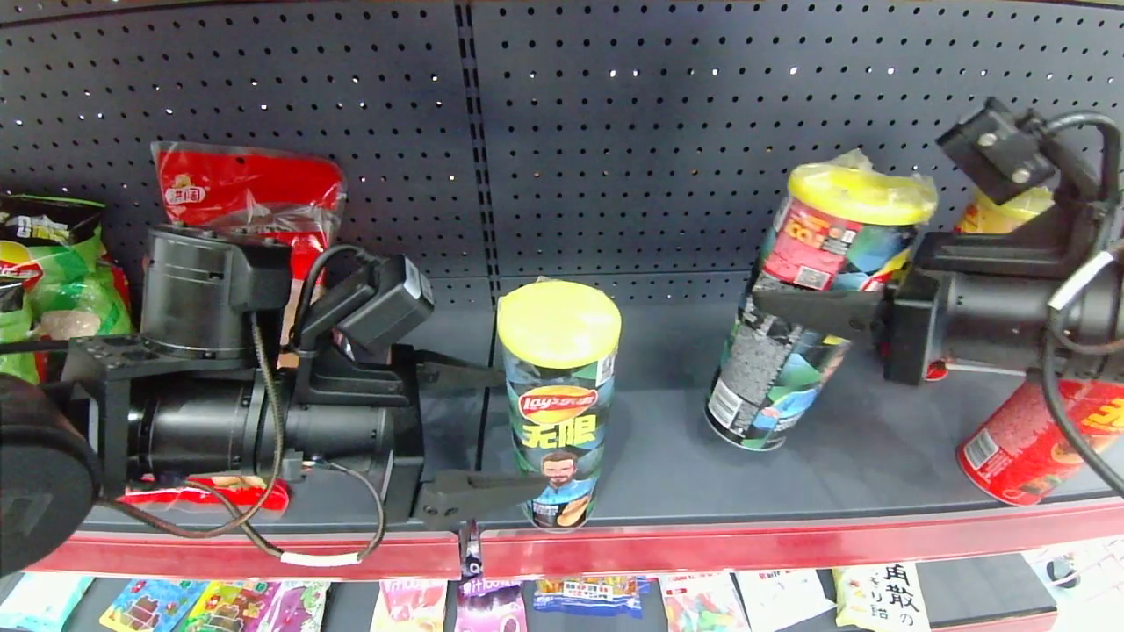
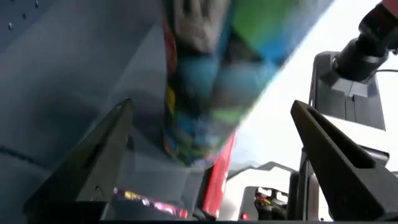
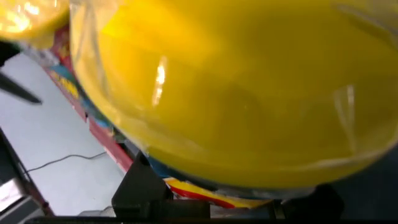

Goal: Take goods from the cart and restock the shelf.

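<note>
Head view: left pincer spread wide, 1 finger on each side of the upright can, which is yellow-lidded and stands near the red front edge of the shelf. Contact cannot be judged here. Right pincer is clamped on the tilted can, also yellow-lidded; cannot tell whether its base is on the shelf or just above it. Red can leans near it on the right. A 3rd yellow lid is behind the right arm. Red bag and green bag stand behind the left arm. Left wrist view: fingers well apart, upright can between them, a gap on both sides. Right wrist view: lid of the tilted can close up, under clear film.
</note>
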